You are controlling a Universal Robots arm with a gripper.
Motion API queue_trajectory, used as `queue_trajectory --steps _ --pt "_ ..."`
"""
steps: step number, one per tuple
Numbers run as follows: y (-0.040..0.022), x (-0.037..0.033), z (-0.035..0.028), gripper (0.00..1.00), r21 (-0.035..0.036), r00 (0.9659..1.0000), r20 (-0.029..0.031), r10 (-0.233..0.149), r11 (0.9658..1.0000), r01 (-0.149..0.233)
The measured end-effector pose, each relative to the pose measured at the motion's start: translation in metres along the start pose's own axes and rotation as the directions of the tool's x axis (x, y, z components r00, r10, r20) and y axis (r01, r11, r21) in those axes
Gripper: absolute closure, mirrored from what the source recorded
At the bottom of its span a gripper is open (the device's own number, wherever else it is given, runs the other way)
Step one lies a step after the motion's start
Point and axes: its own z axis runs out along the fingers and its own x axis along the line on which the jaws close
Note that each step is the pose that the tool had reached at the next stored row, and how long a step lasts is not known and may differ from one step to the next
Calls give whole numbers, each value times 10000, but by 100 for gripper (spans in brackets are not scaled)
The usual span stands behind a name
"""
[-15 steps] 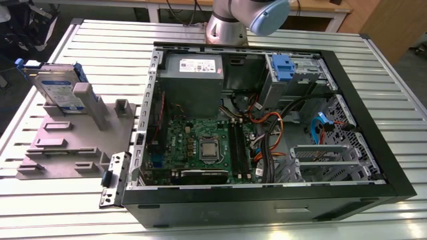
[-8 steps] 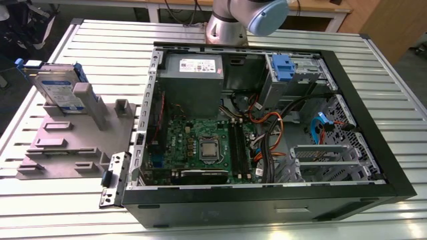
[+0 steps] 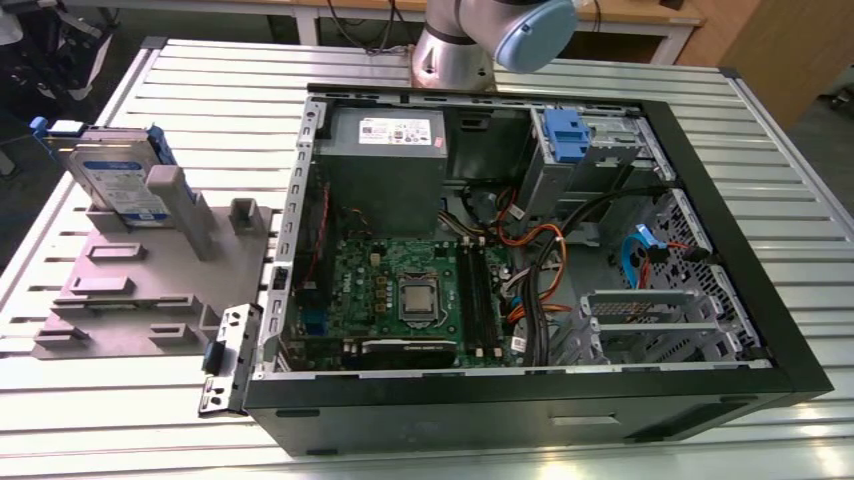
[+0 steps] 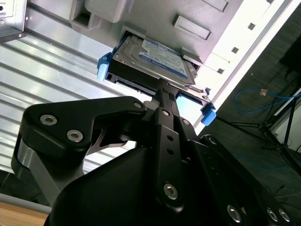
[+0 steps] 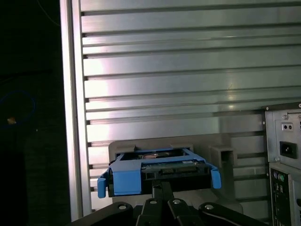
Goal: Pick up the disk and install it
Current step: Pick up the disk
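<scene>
Your black hand (image 4: 163, 88) has its fingers drawn together and grips nothing. The flat silver-grey disk with blue side rails (image 3: 118, 178) stands on edge in the grey plastic fixture (image 3: 134, 290) on the slatted metal table (image 3: 200, 70) — at the exterior view's left, outside the open black computer case (image 3: 787, 335).

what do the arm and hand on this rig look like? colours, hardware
The arm is a silver-grey metal tube with a rounded pale blue cap at its joint. The hand is matte black, with flat angular link bars pinned with round silver screw heads on a bulky black body. A grey metal piece sits at one side.
</scene>
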Motion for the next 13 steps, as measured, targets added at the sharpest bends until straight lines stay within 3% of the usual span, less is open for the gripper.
queue_trajectory --steps 13 --pt "0 0 -11 89 -1 10000 1 0 10000 0"
